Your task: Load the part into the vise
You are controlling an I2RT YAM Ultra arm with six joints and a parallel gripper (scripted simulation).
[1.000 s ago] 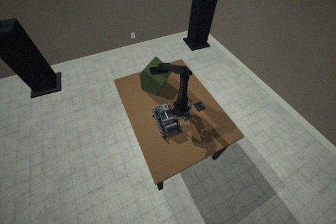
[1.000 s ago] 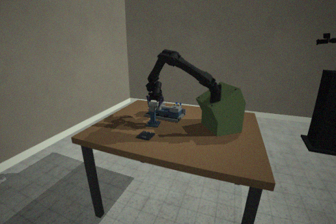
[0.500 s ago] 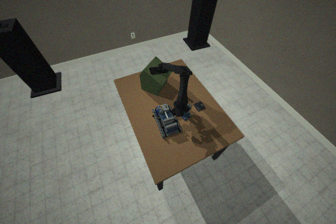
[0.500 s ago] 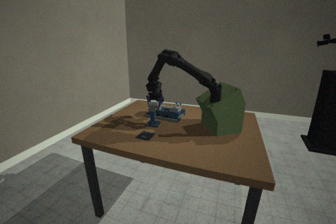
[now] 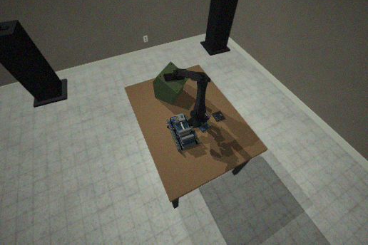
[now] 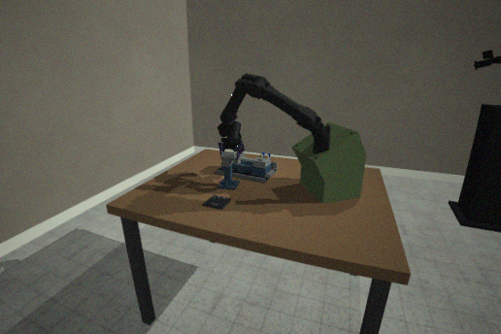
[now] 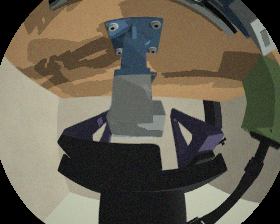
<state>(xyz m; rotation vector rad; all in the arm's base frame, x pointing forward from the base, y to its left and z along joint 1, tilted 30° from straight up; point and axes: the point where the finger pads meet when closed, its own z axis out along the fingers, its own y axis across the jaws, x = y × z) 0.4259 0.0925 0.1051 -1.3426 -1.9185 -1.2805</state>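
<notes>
My gripper point(image 6: 230, 150) point(image 7: 139, 116) is open, pointing down over the V-block stand. Its purple fingers stand on either side of a grey block, the part point(image 6: 228, 155) point(image 7: 133, 102), which rests on top of the blue V-block stand point(image 6: 228, 176) point(image 7: 134, 62). The left finger's tip overlaps the part's edge in the wrist view; whether they touch is unclear. The slot's direction cannot be told. The vise point(image 5: 185, 137) point(image 6: 254, 168) stands beside the V-block, its jaws apart. The dark infeed plate point(image 5: 217, 116) point(image 6: 217, 202) carries no block.
The green arm base point(image 5: 168, 90) point(image 6: 337, 171) point(image 7: 266, 97) stands on the wooden table point(image 5: 150, 111) point(image 6: 311, 236). The vise lies close to the arm's wrist. The arm arches high from its base to the V-block.
</notes>
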